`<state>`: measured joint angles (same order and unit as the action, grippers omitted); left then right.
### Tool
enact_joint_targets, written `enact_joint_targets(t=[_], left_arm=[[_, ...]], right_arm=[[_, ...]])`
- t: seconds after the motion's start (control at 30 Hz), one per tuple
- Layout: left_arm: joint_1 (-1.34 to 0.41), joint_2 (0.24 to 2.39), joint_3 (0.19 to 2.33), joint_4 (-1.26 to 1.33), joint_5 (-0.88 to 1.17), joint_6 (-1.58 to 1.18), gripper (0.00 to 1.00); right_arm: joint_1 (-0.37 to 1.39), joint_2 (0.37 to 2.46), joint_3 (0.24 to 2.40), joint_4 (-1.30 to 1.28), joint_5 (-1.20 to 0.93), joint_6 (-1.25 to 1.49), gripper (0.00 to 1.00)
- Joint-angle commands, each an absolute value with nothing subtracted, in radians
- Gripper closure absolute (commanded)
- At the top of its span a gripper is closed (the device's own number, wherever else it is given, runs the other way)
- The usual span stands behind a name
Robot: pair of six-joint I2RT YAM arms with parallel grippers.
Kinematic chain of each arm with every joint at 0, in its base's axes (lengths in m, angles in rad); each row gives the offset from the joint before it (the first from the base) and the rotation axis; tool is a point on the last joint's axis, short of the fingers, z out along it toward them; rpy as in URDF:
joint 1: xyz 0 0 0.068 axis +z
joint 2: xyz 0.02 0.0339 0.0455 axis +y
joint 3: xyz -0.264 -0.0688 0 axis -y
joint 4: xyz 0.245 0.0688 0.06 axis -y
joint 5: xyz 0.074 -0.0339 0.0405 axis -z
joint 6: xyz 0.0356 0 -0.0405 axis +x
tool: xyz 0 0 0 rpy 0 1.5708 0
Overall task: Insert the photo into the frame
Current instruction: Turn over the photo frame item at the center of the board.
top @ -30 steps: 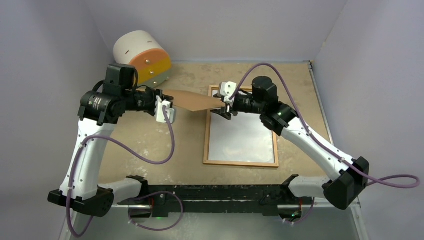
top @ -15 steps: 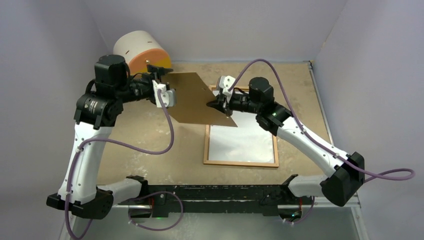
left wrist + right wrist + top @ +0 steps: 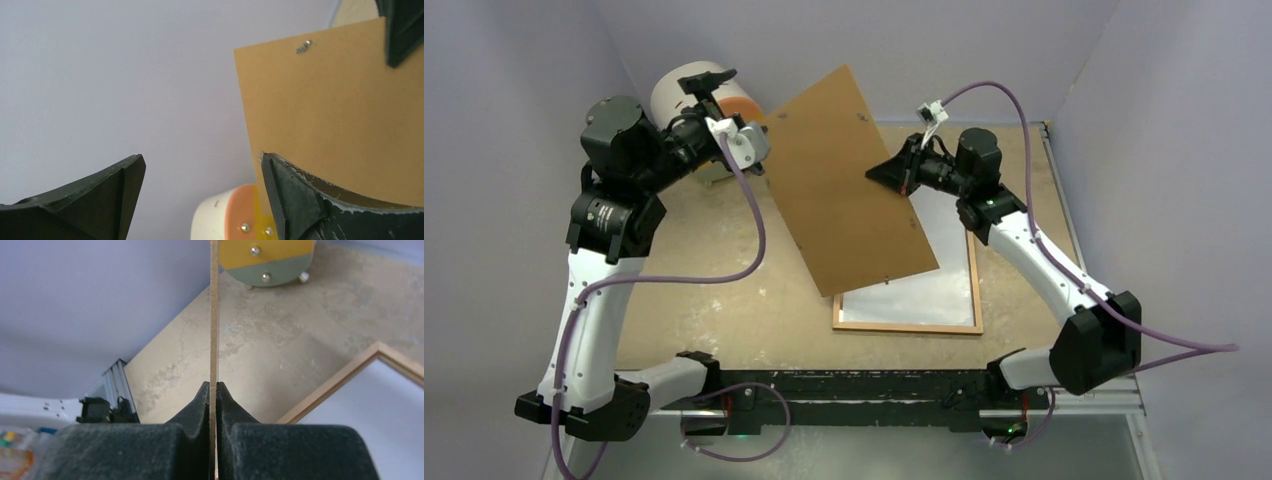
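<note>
My right gripper (image 3: 902, 178) (image 3: 216, 390) is shut on the right edge of a plain brown backing board (image 3: 849, 185) (image 3: 214, 315), which hangs tilted in the air over the table. The orange-brown wooden frame (image 3: 904, 327) (image 3: 345, 375) lies flat below it, its upper part hidden by the board. A pale white surface (image 3: 914, 295) fills the frame; I cannot tell whether it is the photo's back or the glass. My left gripper (image 3: 732, 100) (image 3: 202, 170) is open at the back left, one finger just beside the board's (image 3: 340, 115) far edge, holding nothing.
A white and orange cylinder (image 3: 686, 85) (image 3: 225, 220) stands at the back left, right behind my left gripper. Lilac walls close the table on three sides. A metal rail (image 3: 874, 385) with both arm bases runs along the near edge.
My left gripper opened, let go of the backing board and rose toward the back left. My right gripper shut on the board and swung it up from flat to steeply tilted.
</note>
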<state>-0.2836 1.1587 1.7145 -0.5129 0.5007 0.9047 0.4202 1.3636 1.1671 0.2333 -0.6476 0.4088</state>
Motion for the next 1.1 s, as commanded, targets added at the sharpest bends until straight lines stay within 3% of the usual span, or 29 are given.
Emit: enact_joint_targets(t=[0.0, 0.2, 0.37, 0.77, 1.07], left_arm=[[-0.288, 1.167, 1.678, -0.703, 0.492, 0.938, 0.08], [-0.307, 1.07, 1.428, -0.87, 0.559, 1.127, 0.06], [-0.379, 1.058, 1.356, -0.935, 0.54, 1.183, 0.05], [-0.659, 1.017, 1.203, -0.881, 0.521, 1.311, 0.03], [-0.837, 1.12, 1.261, -0.751, 0.448, 1.084, 0.01]], right_arm=[[0.391, 1.373, 1.219, 0.33, -0.661, 0.689, 1.0], [0.368, 1.348, 1.026, 0.634, -0.525, 1.033, 1.0], [0.368, 1.352, 0.891, 0.875, -0.367, 1.251, 1.0], [0.368, 1.354, 0.857, 0.847, -0.215, 1.376, 1.0], [0.37, 1.345, 0.823, 0.87, -0.178, 1.384, 1.0]])
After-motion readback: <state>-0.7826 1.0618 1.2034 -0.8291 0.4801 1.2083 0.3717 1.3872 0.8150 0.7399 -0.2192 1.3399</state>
